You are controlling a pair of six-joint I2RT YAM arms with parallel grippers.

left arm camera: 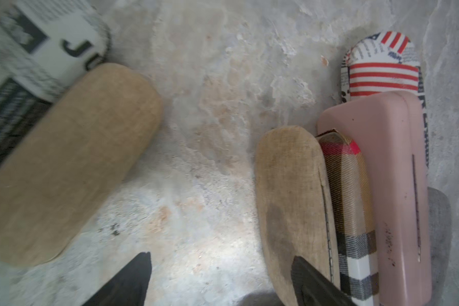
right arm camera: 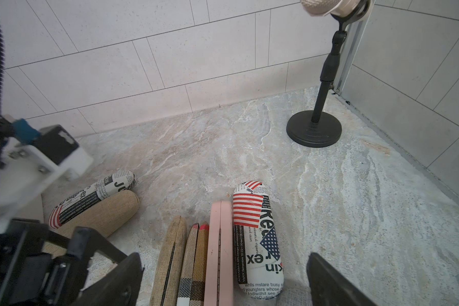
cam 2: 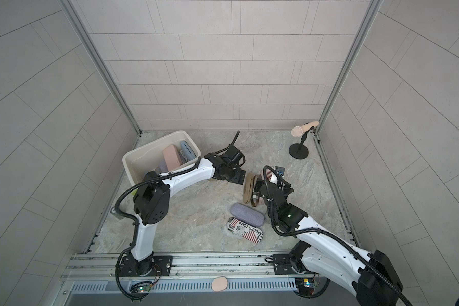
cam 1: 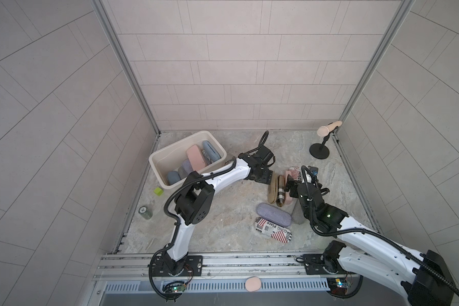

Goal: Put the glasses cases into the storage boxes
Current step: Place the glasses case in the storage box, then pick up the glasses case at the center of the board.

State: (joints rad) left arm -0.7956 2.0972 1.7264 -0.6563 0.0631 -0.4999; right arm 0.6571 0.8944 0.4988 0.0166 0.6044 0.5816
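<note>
Left wrist view: the left claw (left arm camera: 220, 265) is spread wide over the floor (left arm camera: 210, 119) and holds nothing. One tip is over a tan case (left arm camera: 289, 201). Next to it, in a tight row, lie a plaid case (left arm camera: 350, 212), a pink case (left arm camera: 392, 185) and a flag case (left arm camera: 382, 71). The right claw (right arm camera: 223, 265) is spread wide over that row. The bin (cam 1: 157, 161) sits well apart, with other cases (cam 1: 196, 157) inside.
</note>
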